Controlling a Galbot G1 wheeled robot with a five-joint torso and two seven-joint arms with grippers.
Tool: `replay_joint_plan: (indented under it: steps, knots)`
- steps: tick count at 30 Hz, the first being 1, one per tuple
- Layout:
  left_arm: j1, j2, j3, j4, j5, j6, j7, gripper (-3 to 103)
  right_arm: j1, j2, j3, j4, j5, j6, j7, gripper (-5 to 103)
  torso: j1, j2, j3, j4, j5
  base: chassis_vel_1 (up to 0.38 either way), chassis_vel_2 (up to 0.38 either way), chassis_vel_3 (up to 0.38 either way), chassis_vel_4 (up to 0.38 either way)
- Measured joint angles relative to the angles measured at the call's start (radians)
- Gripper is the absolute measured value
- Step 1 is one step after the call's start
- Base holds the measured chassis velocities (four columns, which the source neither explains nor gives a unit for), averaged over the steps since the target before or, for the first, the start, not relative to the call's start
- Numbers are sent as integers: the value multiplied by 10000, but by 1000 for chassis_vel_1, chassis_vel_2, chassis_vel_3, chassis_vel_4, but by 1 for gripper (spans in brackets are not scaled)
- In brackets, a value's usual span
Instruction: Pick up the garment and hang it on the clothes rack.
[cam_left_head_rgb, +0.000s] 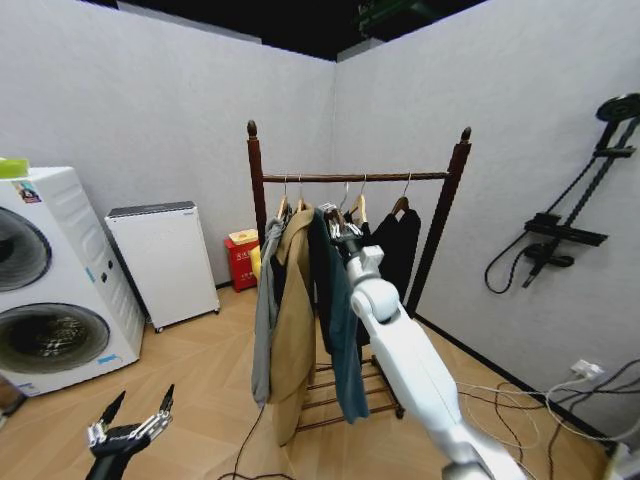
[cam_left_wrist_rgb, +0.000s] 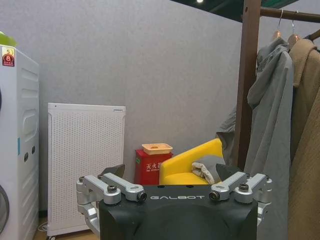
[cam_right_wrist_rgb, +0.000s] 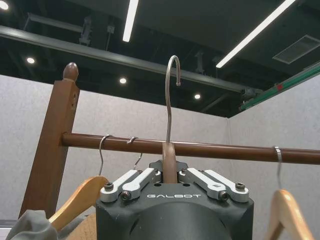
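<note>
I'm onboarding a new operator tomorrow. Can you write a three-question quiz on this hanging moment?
1. True or false: the hanger's hook already rests on the clothes rack bar.
2. Which gripper holds the garment's hanger: A left, B right?
3. Fill in: the left gripper points level forward, well above the floor, fingers ____.

Key: 1 false, the hook rises above the bar, not yet resting on it. 2 B, the right gripper. 3 open.
</note>
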Motion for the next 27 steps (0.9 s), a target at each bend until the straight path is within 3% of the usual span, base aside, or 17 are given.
replay_joint_plan:
  steps: [9, 15, 18, 27]
  knots:
    - [0, 0, 0, 0, 0, 0, 0, 100, 1607, 946, 81, -2211, -18, -203, -181, 10, 1, 0, 1, 0, 1, 0, 0, 0, 0]
    - [0, 0, 0, 0, 0, 0, 0, 100, 2190, 1005, 225, -2996, 302, -417, -319, 10, 1, 0, 1, -4, 5, 0, 0, 0, 0]
    - [0, 0, 0, 0, 0, 0, 1, 100, 2800, 879, 61, -3872, 1216, -801, -422, 10, 0, 0, 0, -5, 4, 0, 0, 0, 0]
    - [-1, 0, 0, 0, 0, 0, 0, 100, 3414, 923, 15, -5489, 2019, -1431, -601, 10, 1, 0, 0, -3, 4, 0, 0, 0, 0]
